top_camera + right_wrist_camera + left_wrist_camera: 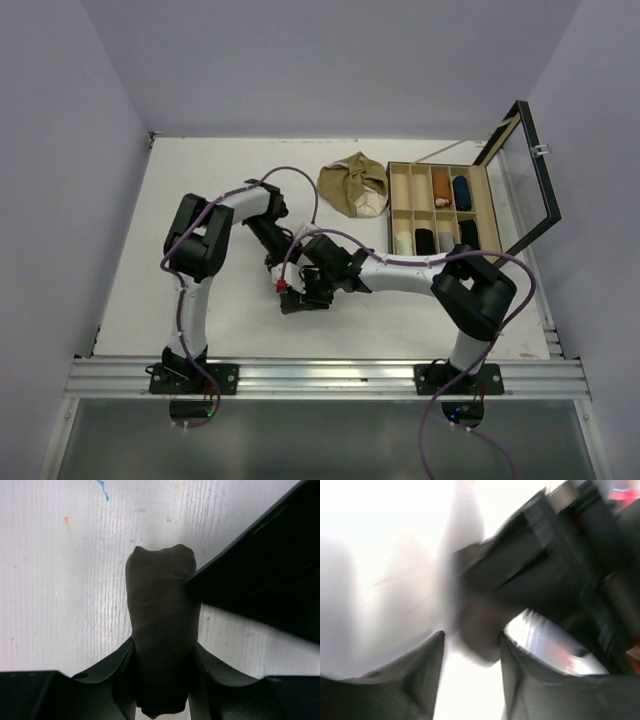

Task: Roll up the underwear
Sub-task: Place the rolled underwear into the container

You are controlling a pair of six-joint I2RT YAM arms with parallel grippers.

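Fig.: roll of the first piece judged finished. Right gripper (163,649) clamps the dark rolled underwear (160,595), left of the compartment box (391,205). Left gripper (470,647) is too blurred to tell. Next, likely stowing it, then rolling the olive underwear (352,185) beside the box.

2 arms (195,245) (470,290), 1 olive-tan underwear (352,185), 1 dark brown underwear roll (161,630), 1 divided box (389,200)
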